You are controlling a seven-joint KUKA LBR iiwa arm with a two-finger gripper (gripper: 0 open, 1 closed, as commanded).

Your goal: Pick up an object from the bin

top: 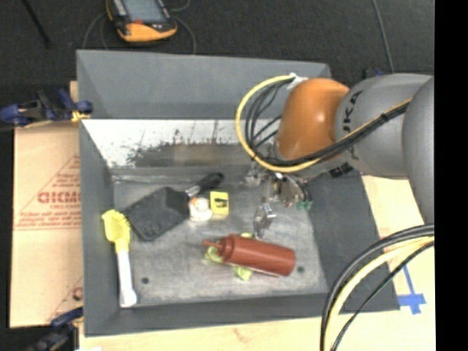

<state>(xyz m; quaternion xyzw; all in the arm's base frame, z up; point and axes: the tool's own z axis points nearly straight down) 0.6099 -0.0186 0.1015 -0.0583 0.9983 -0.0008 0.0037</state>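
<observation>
My gripper (265, 216) hangs under the arm's orange cover in the right half of the bin. It is just behind a dark red squeeze bottle (257, 255) that lies on its side with its nozzle to the left. A green scrap (240, 272) peeks out from under the bottle's front. To the left of the gripper lie a small yellow block (219, 203) and a white round piece (199, 209).
A black pad (155, 212) lies left of centre, with a black handle (210, 182) behind the white piece. A brush with a yellow head and a white handle (125, 268) runs along the left wall. The arm covers the bin's back right corner.
</observation>
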